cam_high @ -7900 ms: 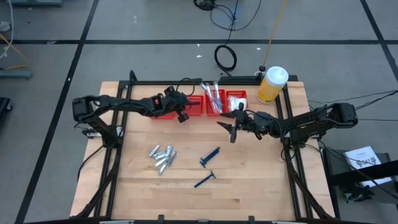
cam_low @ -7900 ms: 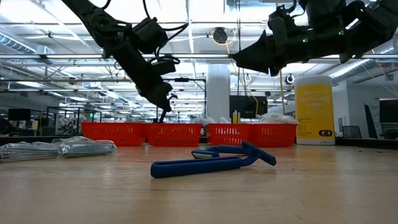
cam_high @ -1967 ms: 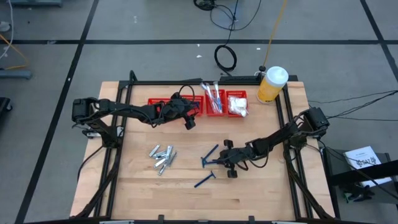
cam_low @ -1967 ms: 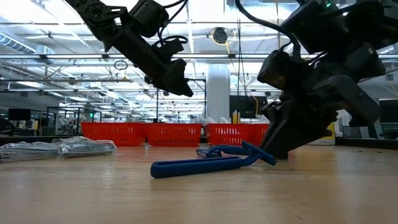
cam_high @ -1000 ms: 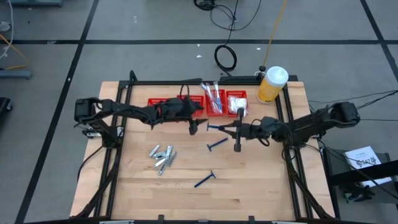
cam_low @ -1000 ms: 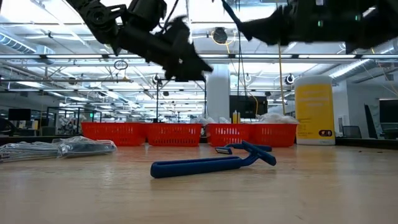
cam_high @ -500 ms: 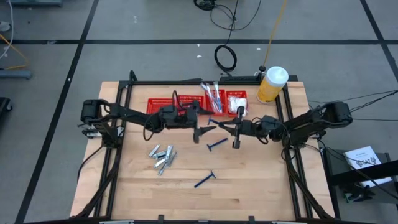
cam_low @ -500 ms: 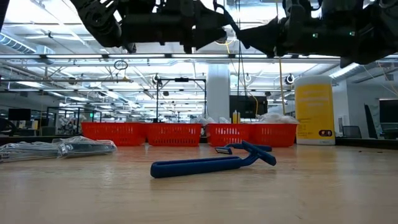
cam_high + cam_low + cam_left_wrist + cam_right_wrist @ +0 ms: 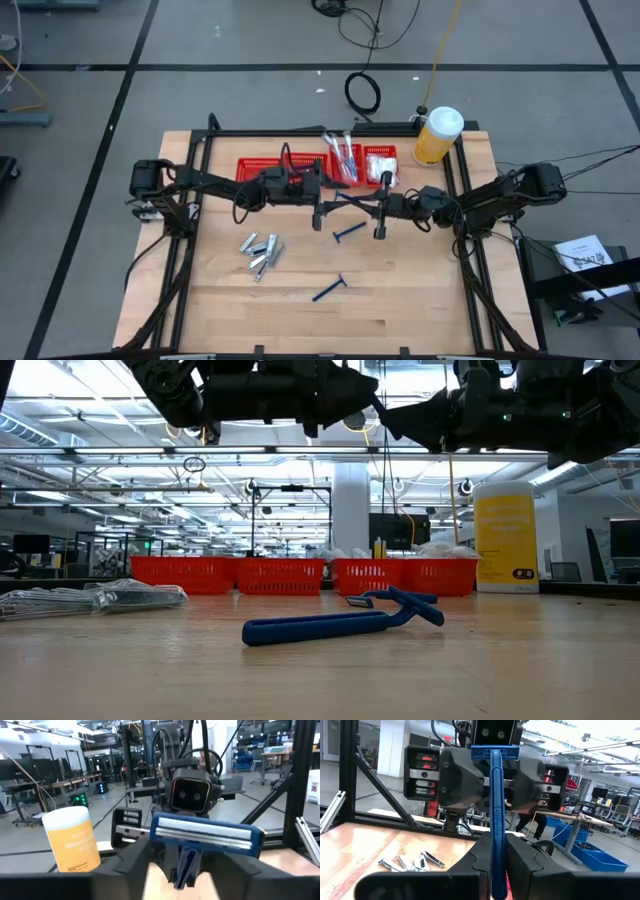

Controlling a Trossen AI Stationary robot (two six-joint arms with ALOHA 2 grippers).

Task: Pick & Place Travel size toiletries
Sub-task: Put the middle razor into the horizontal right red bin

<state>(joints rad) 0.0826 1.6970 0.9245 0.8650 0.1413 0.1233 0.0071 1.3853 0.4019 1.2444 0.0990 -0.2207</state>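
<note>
Left gripper [image 9: 326, 208] moved onto airborne razor [image 9: 352, 203], two razors [image 9: 348, 232] on table

A large robotics lab or industrial workshop: a wooden table [image 9: 400, 300] in a black frame stands on grey concrete, with ceiling strip lights, workbenches, monitors (several dark) and blue bins [image 9: 592, 857] behind.

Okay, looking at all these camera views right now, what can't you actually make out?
- Handover spot: the low view's top edge cuts off the left tool, the right tool and the held razor.
- Silvery nail clippers: too small in the high view to count, and the low view's left edge cuts the pile.
- Red baskets: their mesh walls hide the contents in the low view.
</note>
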